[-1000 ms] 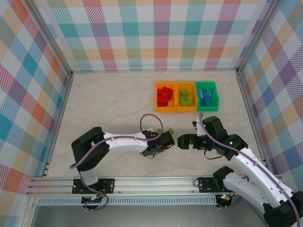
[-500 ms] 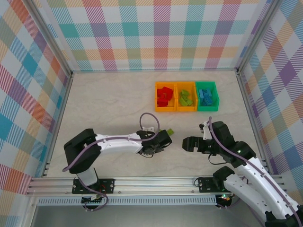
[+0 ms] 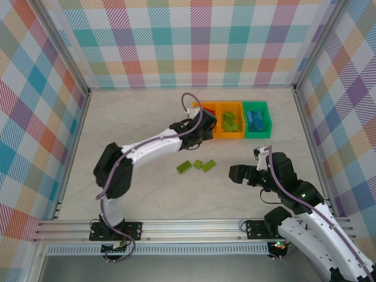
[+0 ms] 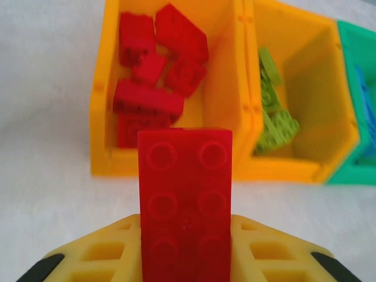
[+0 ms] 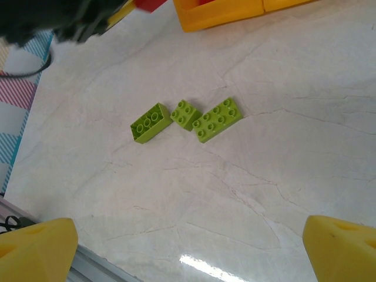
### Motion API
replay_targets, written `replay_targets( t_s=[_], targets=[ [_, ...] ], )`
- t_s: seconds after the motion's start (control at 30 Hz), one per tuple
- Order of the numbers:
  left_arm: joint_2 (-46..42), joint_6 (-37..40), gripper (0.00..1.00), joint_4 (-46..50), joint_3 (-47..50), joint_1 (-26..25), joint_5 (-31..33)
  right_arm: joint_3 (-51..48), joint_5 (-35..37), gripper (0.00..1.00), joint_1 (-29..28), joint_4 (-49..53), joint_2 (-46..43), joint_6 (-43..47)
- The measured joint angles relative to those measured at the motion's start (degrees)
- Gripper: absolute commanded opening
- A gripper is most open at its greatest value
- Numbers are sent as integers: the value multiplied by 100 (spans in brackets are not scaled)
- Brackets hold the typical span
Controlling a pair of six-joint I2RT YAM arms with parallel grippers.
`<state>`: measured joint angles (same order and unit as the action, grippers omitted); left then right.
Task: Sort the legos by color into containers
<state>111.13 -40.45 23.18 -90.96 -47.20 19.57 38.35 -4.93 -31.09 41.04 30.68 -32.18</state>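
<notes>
Both arms: white links point(image 3: 150, 144), black joints point(image 3: 111, 170), a lilac cable point(image 3: 189, 101) looped along each. Fingers point(image 4: 100, 252) yellow, lattice-ribbed.

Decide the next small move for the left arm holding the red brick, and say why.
Probably ease the left gripper forward until the red brick hangs over the left orange bin, ready to drop. The brick sits clamped just short of that bin's near wall, and the bin already holds red bricks.

A red brick point(image 4: 185, 205) sits in the left gripper point(image 4: 185, 255), just short of the red-filled orange bin point(image 4: 100, 88); three lime bricks point(image 5: 186, 114) lie ahead of the right gripper point(image 5: 188, 247).
</notes>
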Motion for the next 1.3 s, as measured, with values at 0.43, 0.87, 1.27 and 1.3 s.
replay_targets(
  t_s=[0.43, 0.87, 1.27, 1.3],
  targets=[
    [2079, 964, 61, 365, -2592, 721, -413, -151, 7, 100, 0, -136, -271, -39],
    [-1941, 2059, 60, -251, 756, -271, -682, -848, -98, 100, 0, -1078, 149, -192],
    [-5270, 4232, 76, 879, 2546, -817, -824, -330, 31, 81, -234, -2166, 3646, -903],
    [-5445, 4476, 80, 992, 2708, -817, -905, -157, 164, 81, -315, -2155, 3882, -964]
  ],
)
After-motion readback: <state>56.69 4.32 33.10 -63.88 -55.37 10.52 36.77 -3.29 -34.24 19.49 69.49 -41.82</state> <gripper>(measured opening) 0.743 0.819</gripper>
